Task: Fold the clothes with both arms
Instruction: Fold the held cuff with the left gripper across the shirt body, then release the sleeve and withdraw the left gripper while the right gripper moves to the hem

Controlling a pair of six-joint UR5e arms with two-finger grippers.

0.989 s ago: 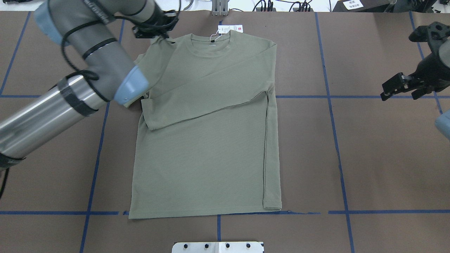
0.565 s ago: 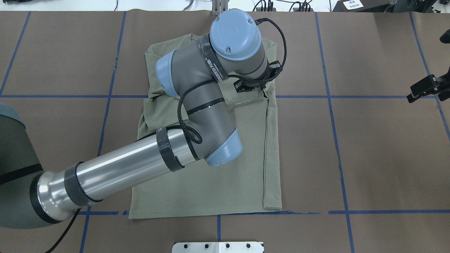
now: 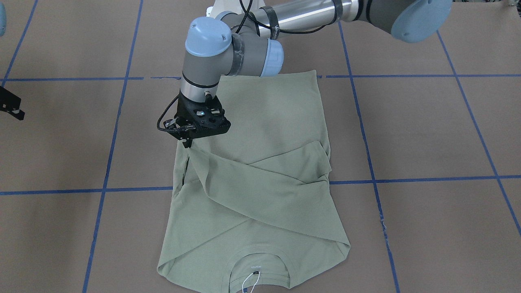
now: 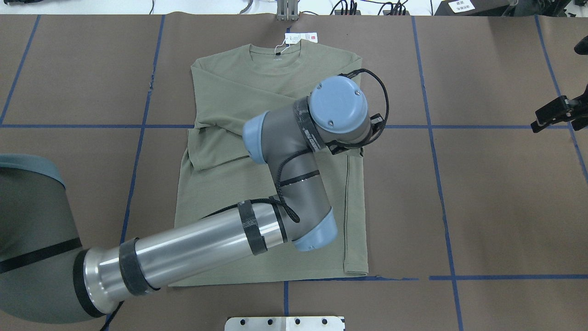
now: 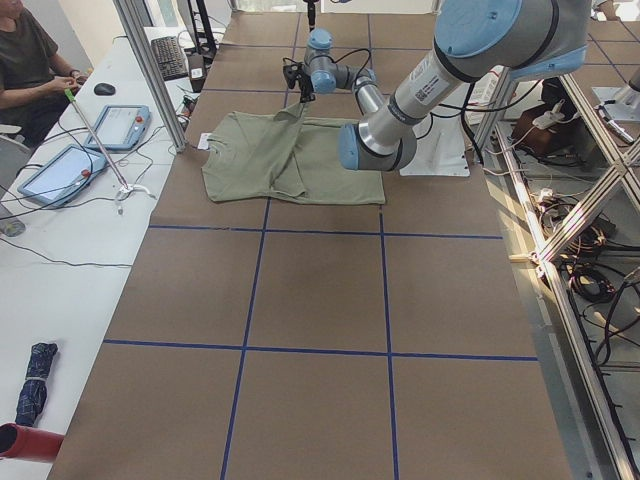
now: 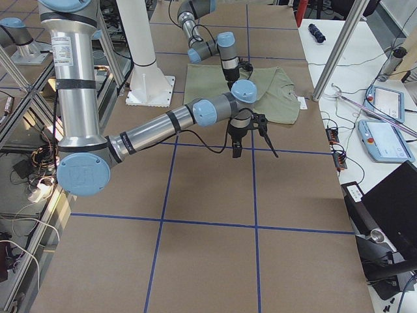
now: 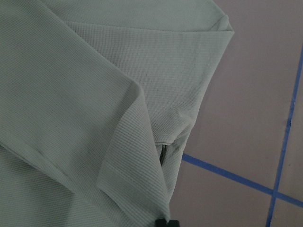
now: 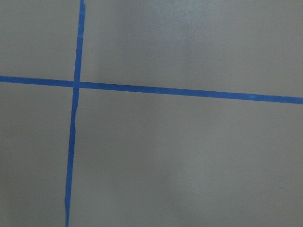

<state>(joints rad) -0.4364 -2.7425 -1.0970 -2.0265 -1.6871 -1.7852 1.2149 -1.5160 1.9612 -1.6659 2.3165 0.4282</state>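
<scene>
The folding is partly done. The left gripper [image 3: 188,143] is pinched tight on the end of one sleeve [image 3: 260,187] and holds it across the green shirt [image 4: 220,207]. The shirt lies flat on the table [image 4: 482,207] right under this gripper. The other sleeve [image 4: 354,216] is folded along the side, just beside it. The bottom is not folded up yet. The right gripper [image 6: 254,147] is far off, fingers spread, holding nothing. I count one shirt, two sleeves, one white hang tag [image 4: 301,37] and two grippers.
</scene>
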